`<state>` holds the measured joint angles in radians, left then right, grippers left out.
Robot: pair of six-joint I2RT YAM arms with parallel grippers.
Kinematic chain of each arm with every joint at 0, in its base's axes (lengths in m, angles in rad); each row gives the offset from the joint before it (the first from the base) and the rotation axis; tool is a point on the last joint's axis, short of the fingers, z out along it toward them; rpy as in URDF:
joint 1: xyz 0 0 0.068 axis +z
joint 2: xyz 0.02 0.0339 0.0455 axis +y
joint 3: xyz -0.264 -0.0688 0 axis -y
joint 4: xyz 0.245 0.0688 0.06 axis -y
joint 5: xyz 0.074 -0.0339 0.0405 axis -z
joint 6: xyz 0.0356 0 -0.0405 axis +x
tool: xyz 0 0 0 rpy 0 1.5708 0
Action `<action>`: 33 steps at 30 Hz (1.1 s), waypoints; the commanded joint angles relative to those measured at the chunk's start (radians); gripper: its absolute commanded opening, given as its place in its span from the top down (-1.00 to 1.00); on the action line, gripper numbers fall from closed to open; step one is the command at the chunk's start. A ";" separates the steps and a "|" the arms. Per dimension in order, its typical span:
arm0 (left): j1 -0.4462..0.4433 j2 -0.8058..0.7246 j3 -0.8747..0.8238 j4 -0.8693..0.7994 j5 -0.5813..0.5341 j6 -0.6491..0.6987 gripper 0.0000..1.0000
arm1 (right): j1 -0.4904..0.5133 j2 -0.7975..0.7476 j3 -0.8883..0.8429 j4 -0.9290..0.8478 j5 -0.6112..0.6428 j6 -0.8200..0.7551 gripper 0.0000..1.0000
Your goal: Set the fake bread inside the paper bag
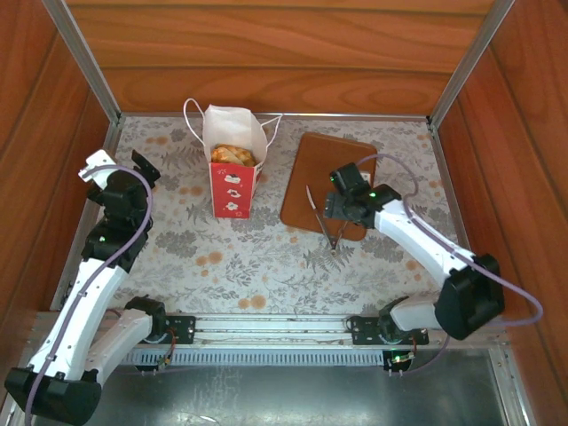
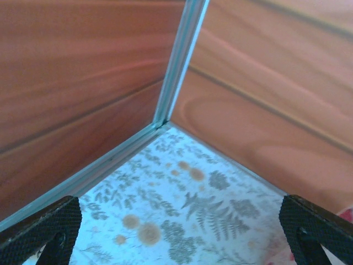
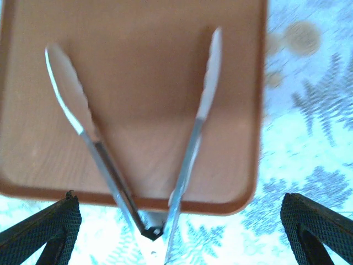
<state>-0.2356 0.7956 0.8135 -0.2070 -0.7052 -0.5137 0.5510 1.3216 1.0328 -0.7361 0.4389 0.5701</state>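
Observation:
The paper bag [image 1: 235, 182] stands upright at the back left of centre, white with a red front panel. Golden-brown fake bread [image 1: 233, 156] fills its open top. My left gripper [image 1: 124, 170] hovers to the left of the bag, near the left wall. In its wrist view, my left gripper [image 2: 182, 243] is open, its fingers [image 2: 49, 232] wide apart over bare patterned cloth. My right gripper [image 1: 335, 211] hangs over the near edge of the brown board [image 1: 327, 173]. In the right wrist view my right gripper [image 3: 179, 243] is open, with metal tongs [image 3: 190, 149] lying untouched below it.
The tongs [image 1: 321, 217] lie spread on the board [image 3: 138, 66], their hinge past its near edge. Wooden walls with metal corner posts [image 2: 179, 66] close in the floral tablecloth [image 1: 257, 257] on three sides. The bag's string handles [image 1: 191, 120] hang to its sides.

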 commanded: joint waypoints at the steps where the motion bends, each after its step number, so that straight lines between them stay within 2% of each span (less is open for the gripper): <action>1: 0.039 -0.013 -0.040 0.056 -0.044 -0.045 -0.99 | -0.047 -0.085 -0.009 0.021 0.100 -0.065 -0.99; 10: 0.151 0.092 -0.065 -0.001 0.037 -0.124 -1.00 | -0.204 -0.314 -0.186 0.238 0.206 -0.223 -0.99; 15: 0.195 0.157 -0.103 0.017 0.056 -0.107 -1.00 | -0.266 -0.396 -0.310 0.385 0.245 -0.335 -0.99; 18: 0.202 0.188 -0.152 0.098 0.055 -0.059 -1.00 | -0.312 -0.416 -0.395 0.494 0.225 -0.376 -0.99; 22: 0.202 0.270 -0.171 0.171 0.095 0.056 -1.00 | -0.386 -0.381 -0.482 0.632 0.158 -0.379 -0.99; 26: 0.208 0.381 -0.146 0.190 0.068 0.132 -1.00 | -0.436 -0.294 -0.548 0.799 0.091 -0.353 -0.99; 30: 0.217 0.467 -0.146 0.248 0.079 0.170 -1.00 | -0.448 -0.171 -0.548 0.905 0.062 -0.372 -0.99; 33: 0.220 0.533 -0.149 0.293 0.127 0.207 -1.00 | -0.451 -0.079 -0.559 1.038 0.045 -0.423 -0.99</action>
<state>-0.0250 1.2839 0.6464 0.0132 -0.6178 -0.3748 0.1097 1.1881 0.4839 0.1078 0.5175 0.1970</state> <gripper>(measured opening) 0.999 0.996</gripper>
